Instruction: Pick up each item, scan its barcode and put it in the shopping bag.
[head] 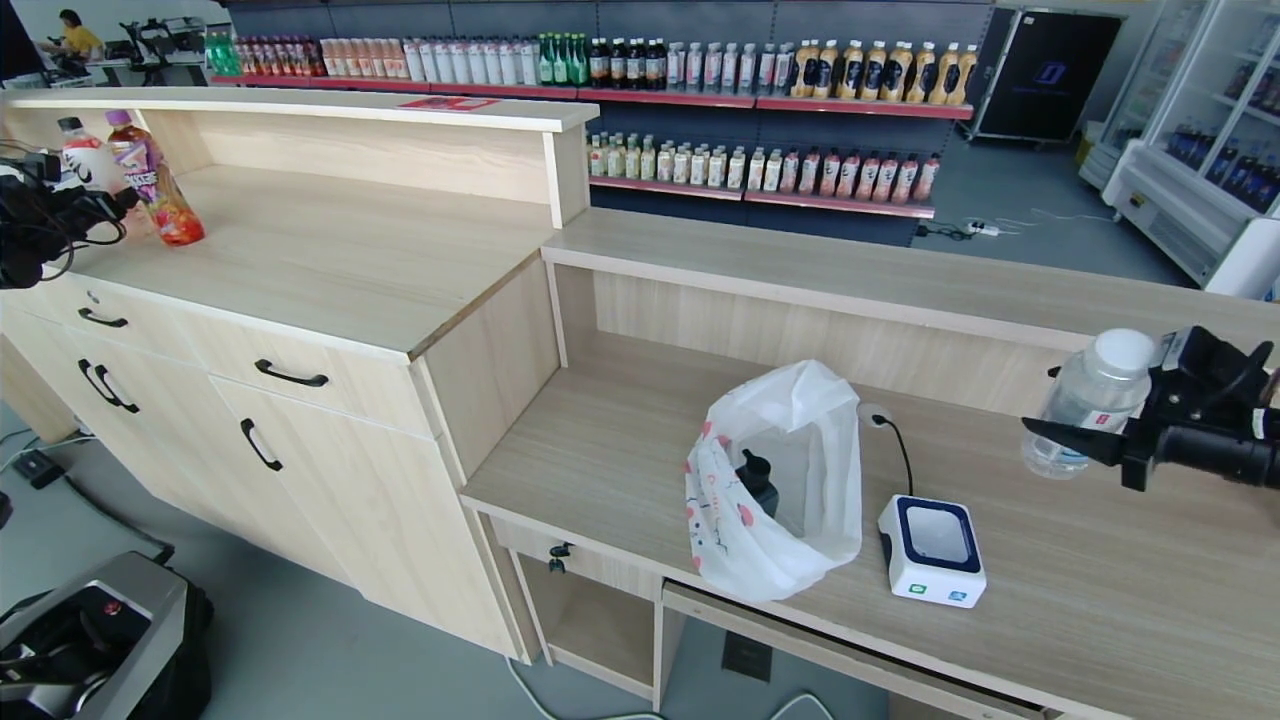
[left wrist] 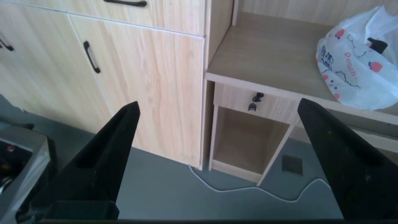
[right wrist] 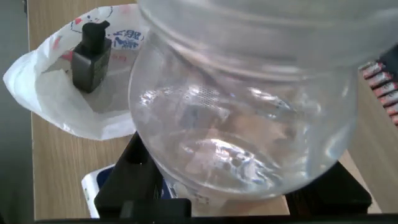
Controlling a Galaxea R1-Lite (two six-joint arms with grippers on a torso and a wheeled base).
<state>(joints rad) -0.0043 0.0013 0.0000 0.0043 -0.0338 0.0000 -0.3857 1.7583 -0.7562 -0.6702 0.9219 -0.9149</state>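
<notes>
The right gripper [head: 1060, 415] has its jaws closed around the lower body of a clear bottle [head: 1090, 400] with a white cap, held upright in the air, up and to the right of the scanner [head: 932, 550]. The right wrist view shows the bottle [right wrist: 249, 124] from close by, with the scanner [right wrist: 99, 186] below it. The bottle looks like thin, smooth plastic. It is probably light to middling in weight, liable to dent under a hard squeeze and to slip or turn in the grip. A firm hold on the round body, below the shoulder and clear of the label, seems best. I cannot tell where the barcode sits. Just left of the scanner, not touching it, stands the shopping bag [head: 775, 480], soft white film with its mouth slumped open. A black pump bottle [head: 757, 480] is already inside, so the floppy rim and that pump head are what the bottle could catch on. The scanner's cable [head: 900, 450] loops behind it, close to the bag. Far to the left of the scanner, two drink bottles [head: 130, 175] wait on the higher counter [head: 300, 260]. The left gripper [left wrist: 214, 168] hangs there with its jaws spread wide and empty, looking down at cupboard doors [left wrist: 143, 81].
</notes>
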